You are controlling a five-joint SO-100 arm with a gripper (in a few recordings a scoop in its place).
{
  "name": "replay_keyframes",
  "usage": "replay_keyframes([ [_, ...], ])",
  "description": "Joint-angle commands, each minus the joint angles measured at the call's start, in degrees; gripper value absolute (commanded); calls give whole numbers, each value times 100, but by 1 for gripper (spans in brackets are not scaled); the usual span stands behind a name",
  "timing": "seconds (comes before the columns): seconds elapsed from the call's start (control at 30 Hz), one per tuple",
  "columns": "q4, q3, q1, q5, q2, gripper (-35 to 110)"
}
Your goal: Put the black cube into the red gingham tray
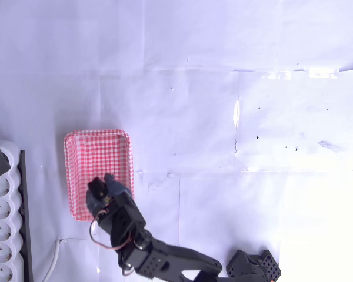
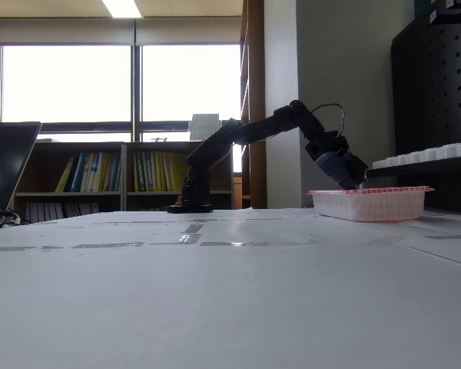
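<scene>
Closest to the overhead lens is our arm, and at its end the claw (image 1: 99,191) hangs over the lower part of the tray (image 1: 97,147), in the lower left of the frame. Its two fingers are wrapped in something bluish grey. Between them we see a small black shape, which we take for the cube (image 1: 96,188). The fingers seem to sit on either side of it, but we cannot tell whether they press on it or stand a little apart. Nor can we tell whether the cube touches the tray floor.

In the fixed view the claw (image 2: 353,181) points down at the right of the frame, its tip just at the tray (image 2: 369,204) rim; the cube is hidden there.

Outward from the tray, the arm runs down to the bottom edge of the overhead view, with a thin wire loop at its wrist. Left of the tray a white power strip (image 1: 1,235) lies along the frame's left edge, with a white cable (image 1: 53,261) beside it. All of this rests on a white table (image 1: 223,117) with taped seams.

In the fixed view a laptop (image 2: 8,161) stands at the left edge and bookshelves (image 2: 100,173) fill the space under bright windows.
</scene>
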Motion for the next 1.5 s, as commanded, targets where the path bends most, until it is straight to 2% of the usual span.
replay_keyframes([
  [0.0, -141, 738, -18, 132, -132, 21],
  [0.17, -79, 773, 44, 352, -176, 34],
  [0.4, 158, 1020, 202, 369, -642, 36],
  [0.53, 519, 879, 352, 237, -1591, 36],
  [0.63, 466, 70, 571, 220, -3023, 36],
  [0.73, 202, -1222, 940, 343, -4790, 36],
  [0.87, -1591, -4192, 1696, 703, -7339, 34],
  [0.97, -2751, -6618, 2391, 879, -9264, 22],
  [1.07, -3357, -8815, 3199, 879, -10872, 3],
  [1.1, -3524, -9519, 3489, 888, -11329, 0],
  [1.2, -3683, -11461, 4351, 1134, -12419, 0],
  [1.33, -3604, -13869, 5186, 2101, -13509, 0],
  [1.47, -3164, -15416, 5660, 2830, -14256, 0],
])
